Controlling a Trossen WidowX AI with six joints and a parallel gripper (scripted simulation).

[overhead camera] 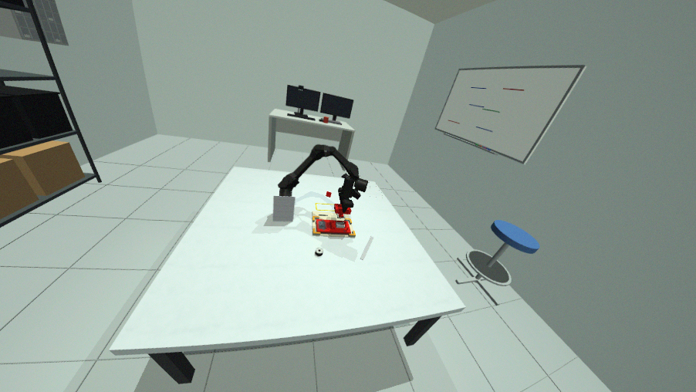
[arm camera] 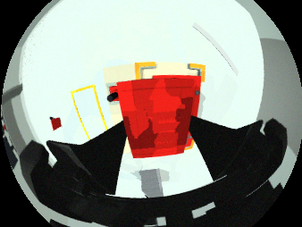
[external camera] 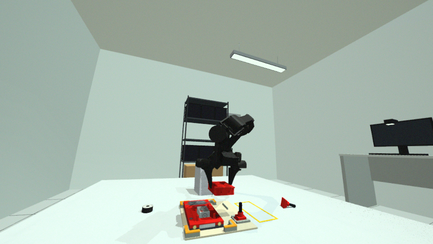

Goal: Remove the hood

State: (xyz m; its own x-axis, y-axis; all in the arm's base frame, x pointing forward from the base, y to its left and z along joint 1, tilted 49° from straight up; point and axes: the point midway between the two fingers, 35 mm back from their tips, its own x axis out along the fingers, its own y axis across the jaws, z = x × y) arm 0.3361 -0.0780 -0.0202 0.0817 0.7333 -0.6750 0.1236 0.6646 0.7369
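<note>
My gripper (overhead camera: pixel 343 211) (external camera: pixel 221 185) (arm camera: pixel 157 121) is shut on the red hood (external camera: pixel 222 190) (arm camera: pixel 156 105), one finger on each side. The hood hangs in the air, roughly level, clear of the car. The red toy car (overhead camera: pixel 332 227) (external camera: pixel 191 217) sits on the tan board between orange corner pieces, its grey engine block exposed. In the wrist view the hood hides most of the car. The marked area, a yellow outline (overhead camera: pixel 315 207) (external camera: pixel 262 210) (arm camera: pixel 83 88), lies on the table beside the board, with nothing inside it. The hood is not above it.
A red piece with an upright black handle (external camera: pixel 240 207) (arm camera: pixel 113 96) stands on the board (external camera: pixel 211 233), near the outline. Another red piece (overhead camera: pixel 329 194) (external camera: pixel 283 202) (arm camera: pixel 55 123) lies beyond the outline. A black-and-white roll (overhead camera: pixel 319 251) (external camera: pixel 147 208) and a thin strip (overhead camera: pixel 366 248) (arm camera: pixel 219 46) lie on the table.
</note>
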